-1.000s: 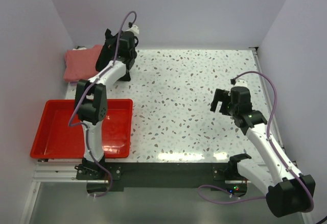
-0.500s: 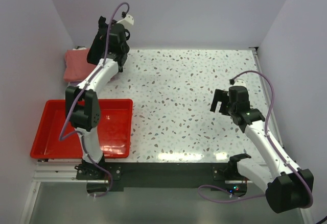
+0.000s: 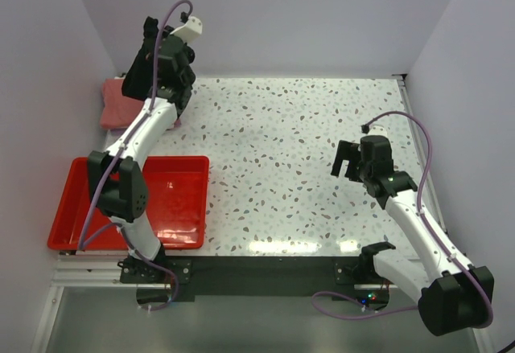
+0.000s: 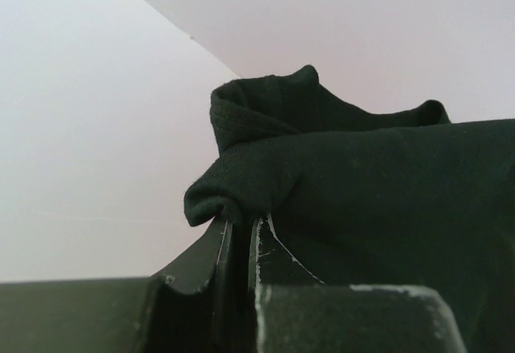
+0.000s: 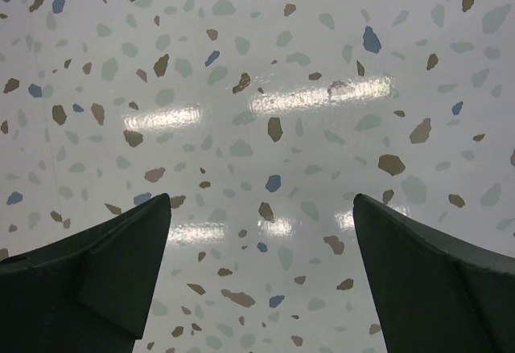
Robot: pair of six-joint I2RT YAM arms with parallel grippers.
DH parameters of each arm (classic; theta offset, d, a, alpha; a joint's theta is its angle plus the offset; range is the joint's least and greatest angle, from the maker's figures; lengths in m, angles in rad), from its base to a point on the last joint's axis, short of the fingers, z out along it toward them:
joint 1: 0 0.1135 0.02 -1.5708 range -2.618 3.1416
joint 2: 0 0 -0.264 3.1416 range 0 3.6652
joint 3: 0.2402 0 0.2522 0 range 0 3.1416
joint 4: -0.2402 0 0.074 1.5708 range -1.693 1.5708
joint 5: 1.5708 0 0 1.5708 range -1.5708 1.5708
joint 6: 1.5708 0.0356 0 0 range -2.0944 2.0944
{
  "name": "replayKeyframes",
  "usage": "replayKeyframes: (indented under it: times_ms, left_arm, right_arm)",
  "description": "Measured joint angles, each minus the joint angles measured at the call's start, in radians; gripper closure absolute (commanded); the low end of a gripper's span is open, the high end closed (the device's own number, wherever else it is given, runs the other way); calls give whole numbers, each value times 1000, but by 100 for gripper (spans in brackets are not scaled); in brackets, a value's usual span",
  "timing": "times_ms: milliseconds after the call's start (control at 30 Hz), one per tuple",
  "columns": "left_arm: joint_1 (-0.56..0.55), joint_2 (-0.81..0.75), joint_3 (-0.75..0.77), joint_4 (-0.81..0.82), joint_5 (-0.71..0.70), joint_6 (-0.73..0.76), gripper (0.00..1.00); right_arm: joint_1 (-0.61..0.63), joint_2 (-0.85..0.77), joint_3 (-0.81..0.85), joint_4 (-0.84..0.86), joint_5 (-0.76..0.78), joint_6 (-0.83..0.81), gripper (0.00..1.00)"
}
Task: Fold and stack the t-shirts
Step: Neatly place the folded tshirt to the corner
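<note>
On wrist cam, L gripper (image 4: 241, 226) pinches black tee (image 4: 362, 184).

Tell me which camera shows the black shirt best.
Left wrist view: the black shirt fills part of it, pinched in the left pincer. The top view shows only a small dark bunch held aloft; the right wrist view shows none.

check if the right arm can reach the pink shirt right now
Probably not: the pink shirt lies in the far left corner, across the table from the open right tool, and the left arm, gripping the black shirt, hangs over it.
</note>
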Motion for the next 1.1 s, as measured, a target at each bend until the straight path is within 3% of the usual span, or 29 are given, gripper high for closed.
replayKeyframes:
  times_ms: [433, 1100]
  left_arm:
    - [26, 9, -71, 61, 0, -6, 100]
    - [227, 231, -7, 151, 52, -33, 100]
  right_arm:
    - [0, 6, 0, -1, 19, 0, 1]
    - [0, 70, 0, -4, 60, -2, 1]
